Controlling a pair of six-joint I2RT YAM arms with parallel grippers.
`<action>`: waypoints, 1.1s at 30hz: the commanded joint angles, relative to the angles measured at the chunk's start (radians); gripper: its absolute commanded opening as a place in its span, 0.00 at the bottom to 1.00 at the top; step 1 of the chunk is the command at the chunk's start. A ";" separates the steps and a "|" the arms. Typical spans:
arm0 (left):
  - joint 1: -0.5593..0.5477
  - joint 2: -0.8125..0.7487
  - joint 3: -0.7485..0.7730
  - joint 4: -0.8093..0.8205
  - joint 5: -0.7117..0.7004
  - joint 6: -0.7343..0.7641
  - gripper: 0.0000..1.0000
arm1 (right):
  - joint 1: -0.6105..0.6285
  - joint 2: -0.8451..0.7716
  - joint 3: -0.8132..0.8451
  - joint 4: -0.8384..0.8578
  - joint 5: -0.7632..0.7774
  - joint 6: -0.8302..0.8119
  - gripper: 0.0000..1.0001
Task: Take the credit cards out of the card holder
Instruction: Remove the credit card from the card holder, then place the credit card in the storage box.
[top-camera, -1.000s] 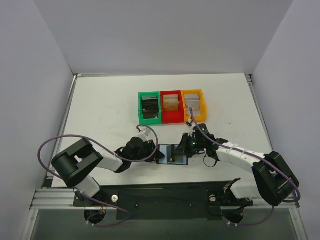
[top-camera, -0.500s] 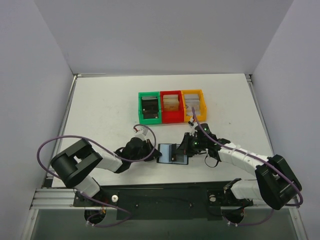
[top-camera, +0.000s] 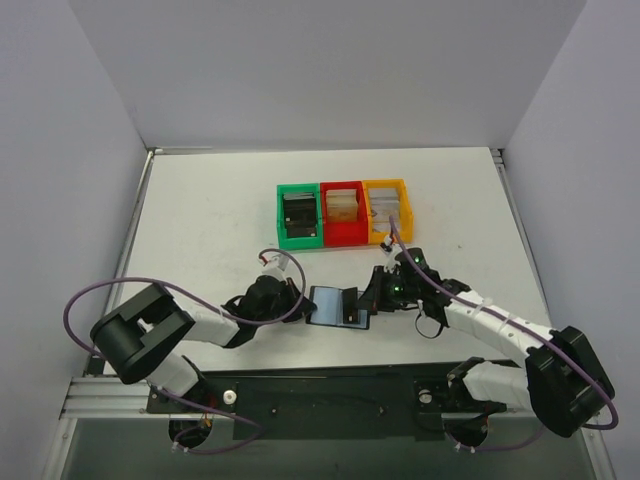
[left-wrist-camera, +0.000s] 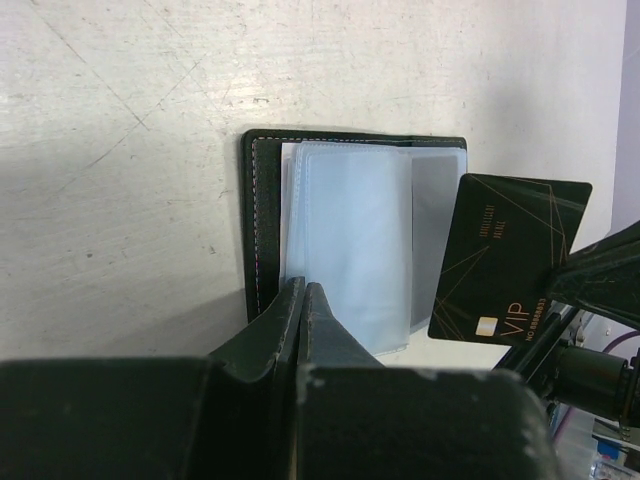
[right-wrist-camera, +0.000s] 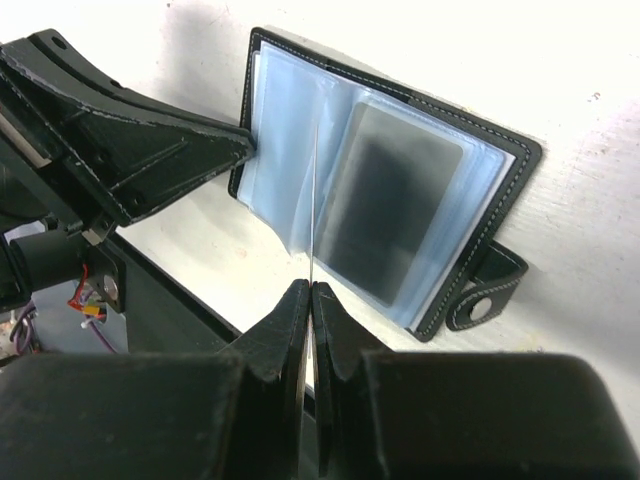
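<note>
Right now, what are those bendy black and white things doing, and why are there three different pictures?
Those are two robot arms bolted to a white table. One picture looks down from above; the other two come from little cameras on each arm's wrist. The left gripper pinches the edge of an open black wallet lying on the table. The right gripper pinches a dark card that looks pulled out of the wallet's clear pockets. Farther back sit a green bin, a red bin and a yellow bin.
</note>
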 joint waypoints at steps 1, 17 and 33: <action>0.010 -0.048 -0.003 -0.055 -0.021 0.005 0.05 | -0.007 -0.055 0.030 -0.073 0.024 -0.039 0.00; 0.147 -0.732 0.047 -0.262 0.206 0.140 0.59 | 0.007 -0.140 0.316 -0.325 -0.248 -0.135 0.00; 0.254 -0.777 0.115 -0.008 0.787 0.045 0.61 | 0.271 -0.140 0.580 -0.601 -0.263 -0.293 0.00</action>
